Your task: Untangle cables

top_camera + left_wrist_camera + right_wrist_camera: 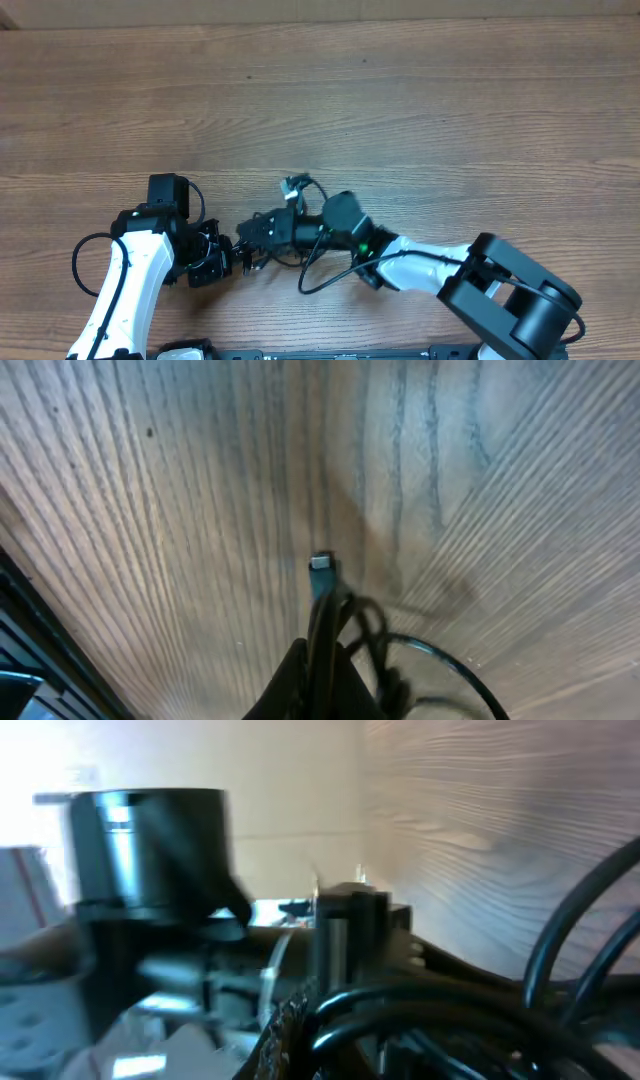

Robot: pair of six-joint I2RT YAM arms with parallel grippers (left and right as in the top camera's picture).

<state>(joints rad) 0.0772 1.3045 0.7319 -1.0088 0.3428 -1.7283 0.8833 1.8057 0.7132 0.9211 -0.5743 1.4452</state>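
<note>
1. Because both grippers meet at one knot, pulling apart could cinch the cables (325,625) tighter instead of freeing them. The cables lie bunched between the two arms, near the front edge of the table (420,100).
2. The left gripper (230,256) is clamped on the bundle, with a silver plug (321,564) poking out beyond it. A slick cord may slip through.
3. The right gripper (247,233) is closed, but I cannot tell whether it pinches a cord.
4. The cords are thin, black, glossy and limp, lying in loose loops. The table is matt, grained wood.
</note>
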